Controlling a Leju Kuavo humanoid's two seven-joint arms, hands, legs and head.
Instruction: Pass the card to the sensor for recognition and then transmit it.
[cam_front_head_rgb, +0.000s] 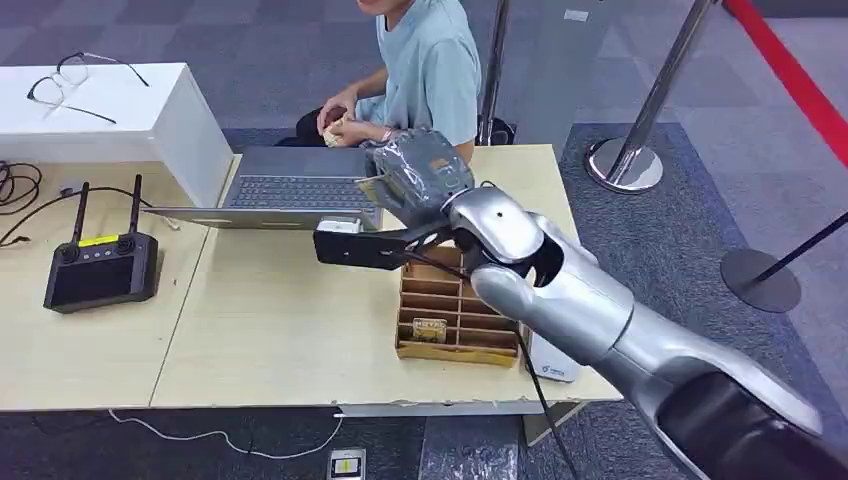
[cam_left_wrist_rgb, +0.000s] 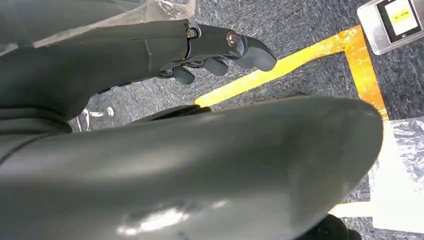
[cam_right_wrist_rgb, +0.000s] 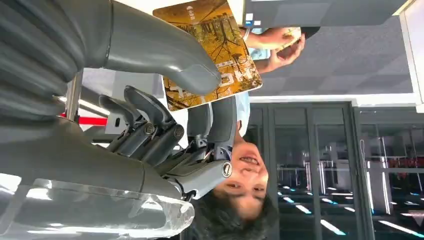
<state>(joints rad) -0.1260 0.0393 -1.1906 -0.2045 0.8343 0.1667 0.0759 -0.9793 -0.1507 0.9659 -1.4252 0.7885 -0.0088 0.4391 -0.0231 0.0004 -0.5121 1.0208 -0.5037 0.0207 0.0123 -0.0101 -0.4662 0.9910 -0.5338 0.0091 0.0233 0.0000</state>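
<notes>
Right wrist view: right hand (cam_right_wrist_rgb: 165, 100) pinches card (cam_right_wrist_rgb: 220, 45) btwn thumb & fingers; thin, stiff, slick, so grip near edge. Left hand (cam_left_wrist_rgb: 220, 50) hangs, fingers extended, empty

I see a golden-yellow card (cam_right_wrist_rgb: 212, 50) printed with an autumn-tree scene, a grey thumb (cam_right_wrist_rgb: 160, 55) across it. The arm (cam_front_head_rgb: 570, 290) is silver, the laptop (cam_front_head_rgb: 290, 190) grey, the tray (cam_front_head_rgb: 450, 315) brown, the table (cam_front_head_rgb: 250, 330) pale wood, the person's shirt (cam_front_head_rgb: 430, 70) light blue, the floor tape (cam_left_wrist_rgb: 300, 57) yellow.
</notes>
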